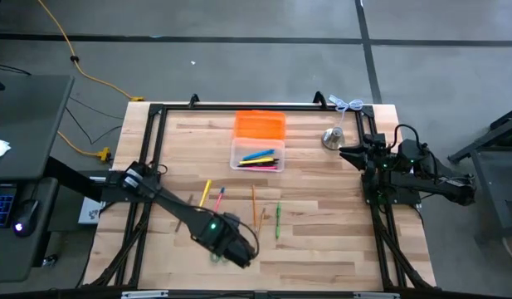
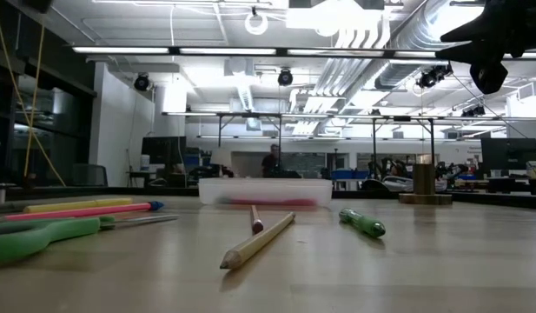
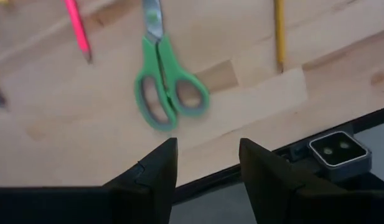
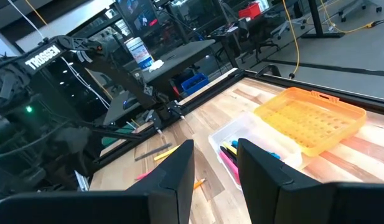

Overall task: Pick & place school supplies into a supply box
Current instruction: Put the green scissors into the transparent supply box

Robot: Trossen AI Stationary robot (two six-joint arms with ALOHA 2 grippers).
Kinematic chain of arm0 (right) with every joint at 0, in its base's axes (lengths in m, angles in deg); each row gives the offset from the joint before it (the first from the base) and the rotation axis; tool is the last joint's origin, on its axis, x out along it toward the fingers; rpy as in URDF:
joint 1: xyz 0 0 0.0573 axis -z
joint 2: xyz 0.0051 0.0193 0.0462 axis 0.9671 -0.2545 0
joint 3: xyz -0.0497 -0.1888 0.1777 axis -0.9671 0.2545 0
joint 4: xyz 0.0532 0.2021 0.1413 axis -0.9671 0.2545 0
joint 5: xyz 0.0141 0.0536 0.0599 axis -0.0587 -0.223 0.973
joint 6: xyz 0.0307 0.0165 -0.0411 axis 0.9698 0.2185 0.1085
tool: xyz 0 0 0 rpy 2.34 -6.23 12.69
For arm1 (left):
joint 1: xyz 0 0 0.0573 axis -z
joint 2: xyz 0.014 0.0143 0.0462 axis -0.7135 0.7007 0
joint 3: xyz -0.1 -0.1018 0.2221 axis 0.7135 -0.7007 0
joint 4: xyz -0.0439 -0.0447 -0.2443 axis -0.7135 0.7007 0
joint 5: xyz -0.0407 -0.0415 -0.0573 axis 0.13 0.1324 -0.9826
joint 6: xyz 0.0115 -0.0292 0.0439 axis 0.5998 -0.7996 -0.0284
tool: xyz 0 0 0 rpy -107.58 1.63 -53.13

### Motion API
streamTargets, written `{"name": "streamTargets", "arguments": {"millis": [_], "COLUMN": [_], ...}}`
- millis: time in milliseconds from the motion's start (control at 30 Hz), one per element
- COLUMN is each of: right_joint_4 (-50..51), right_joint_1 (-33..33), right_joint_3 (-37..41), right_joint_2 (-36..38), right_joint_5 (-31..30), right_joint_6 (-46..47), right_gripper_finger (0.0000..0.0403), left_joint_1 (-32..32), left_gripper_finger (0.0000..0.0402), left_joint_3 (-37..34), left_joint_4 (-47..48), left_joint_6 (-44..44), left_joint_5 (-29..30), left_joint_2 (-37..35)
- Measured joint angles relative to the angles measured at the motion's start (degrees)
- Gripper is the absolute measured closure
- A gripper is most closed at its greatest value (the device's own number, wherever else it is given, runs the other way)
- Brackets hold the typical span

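Green-handled scissors (image 3: pixel 170 93) lie flat on the wooden table near its front edge; in the high view they are mostly hidden under my left gripper (image 1: pixel 232 249), which points down, open, above them and touches nothing. In the left wrist view my left gripper (image 3: pixel 207 165) hovers just to the near side of the handles. A pink pen (image 3: pixel 76 31) and a yellow pencil (image 3: pixel 279 31) lie beyond. The clear supply box (image 1: pixel 257 155) holds several pens, its orange lid (image 1: pixel 260 124) folded back. My right gripper (image 4: pixel 215 168) waits level at the right edge, open.
Loose on the table between the box and the front edge lie an orange pencil (image 1: pixel 254 203), a brown pencil (image 1: pixel 263 218) and a green pen (image 1: pixel 278 220). A silvery bell (image 1: pixel 333 137) stands right of the box. The table-edge camera (image 3: pixel 338 149) sits close to my left gripper.
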Motion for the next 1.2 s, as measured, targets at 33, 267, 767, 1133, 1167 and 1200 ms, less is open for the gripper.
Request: {"name": "streamTargets", "arguments": {"millis": [33,267,767,1133,1167,1200], "right_joint_4": [0.02,0.0,0.0,-0.02,-0.02,-0.02], "right_joint_1": [0.0,0.0,0.0,0.0,0.01,0.01], "right_joint_3": [0.0,0.0,0.0,0.0,0.0,0.0], "right_joint_2": [0.0,0.0,0.0,0.0,0.0,0.0], "right_joint_5": [0.0,0.01,2.78,2.86,2.86,2.86], "right_joint_6": [0.0,0.0,0.02,0.02,0.0,0.0], "right_gripper_finger": [0.0304,0.0304,0.0304,0.0304,0.0304,0.0304], "left_joint_1": [0.51,2.88,2.71,2.67,2.67,2.64], "left_gripper_finger": [0.0202,0.0202,0.0202,0.0202,0.0202,0.0202], "left_joint_3": [-0.9,-6.35,-18.96,-22.43,-22.55,-22.67], "left_joint_4": [-0.9,-6.92,-18.54,-21.99,-22.35,-22.52], "left_joint_6": [-0.99,-5.74,-7.68,-8.9,-8.92,-9.01], "left_joint_5": [-0.31,-0.65,-1.05,-0.02,0.03,0.05], "left_joint_2": [0.0,0.02,0.02,0.0,0.0,0.0]}}
